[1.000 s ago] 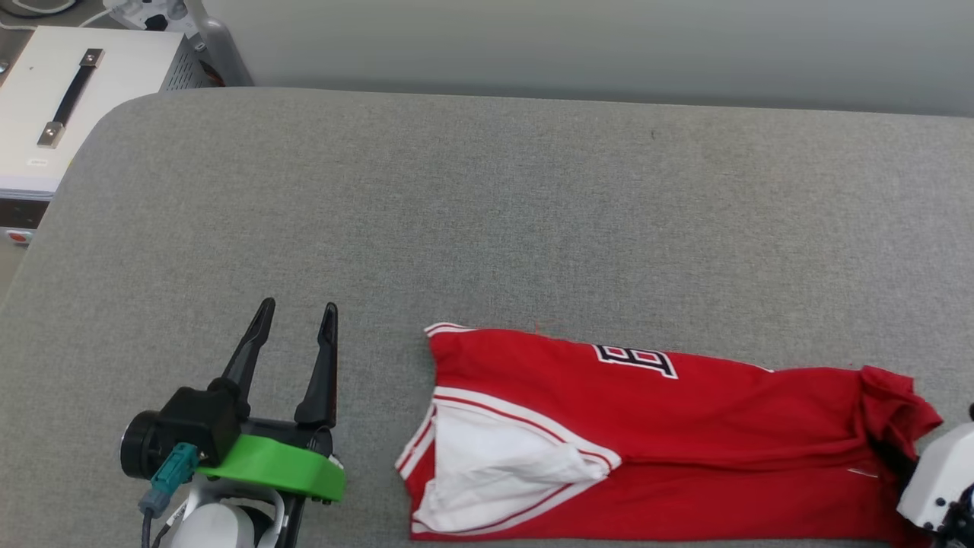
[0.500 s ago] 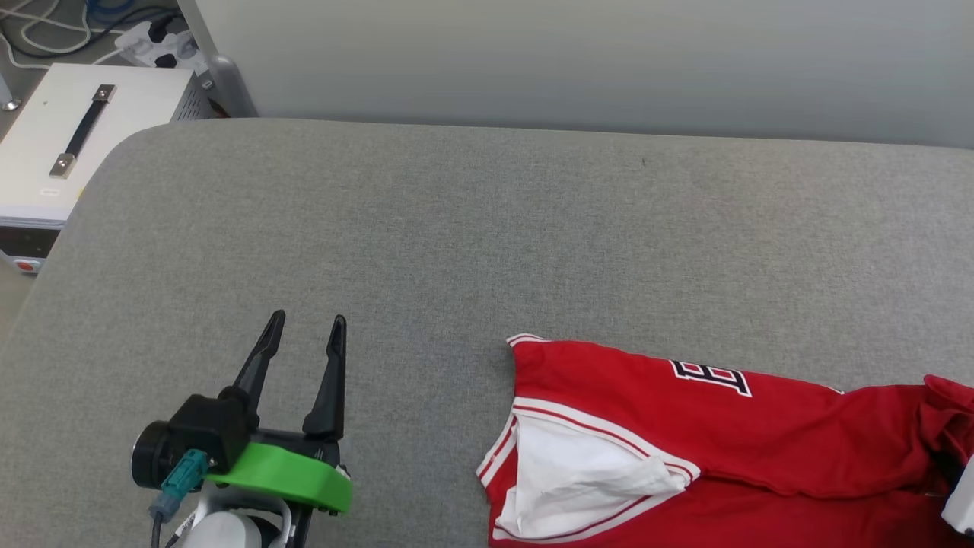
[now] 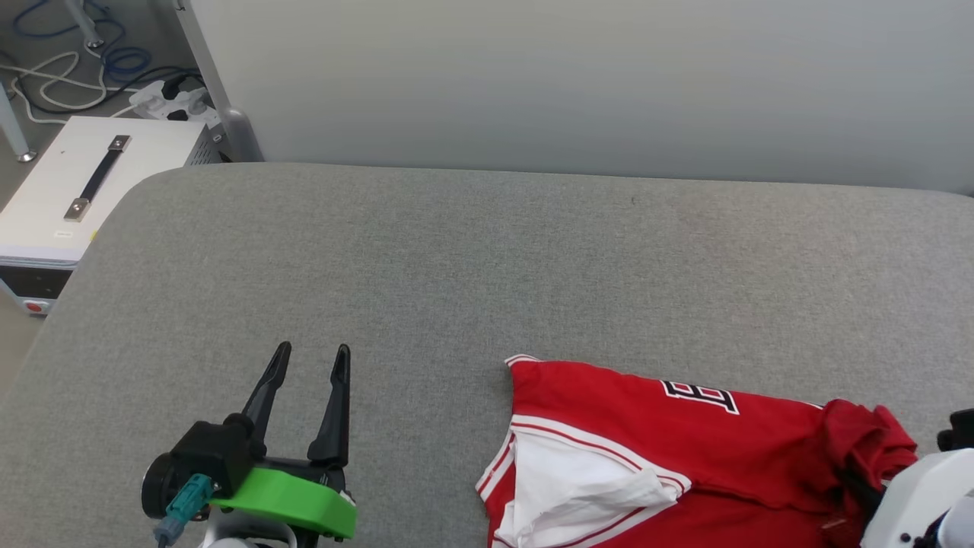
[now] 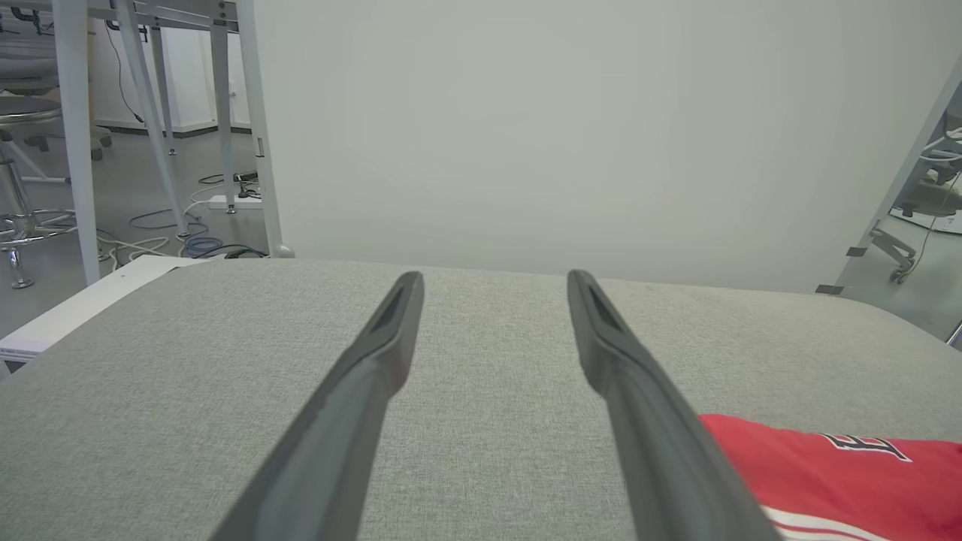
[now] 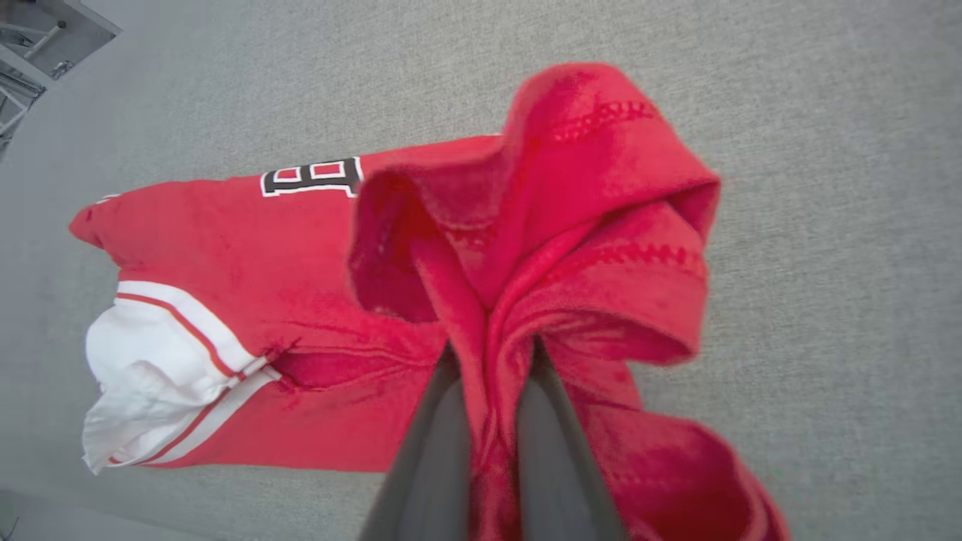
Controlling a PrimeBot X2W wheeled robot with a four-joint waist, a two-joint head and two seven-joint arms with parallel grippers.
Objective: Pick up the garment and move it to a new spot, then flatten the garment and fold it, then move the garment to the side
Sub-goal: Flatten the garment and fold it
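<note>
Here, closest to the robot, the right claw [image 5: 492, 353] is clenched on a bunched red fold at the right end of the garment [image 3: 647, 434]. The rest of the garment lies as a long strip on the near right part of the grey bench [image 3: 456, 266]. It has a white sleeve [image 3: 578, 479] at its left end and a black letter [image 3: 700, 396] near its far edge. To the left, the left claw [image 3: 313, 350] is released, fingers apart, grasping nothing and apart from the cloth. Beyond the bench stands a pale wall [image 3: 571, 76]. At the far left are a white box [image 3: 46, 205] and cables [image 3: 68, 76] on the floor.
</note>
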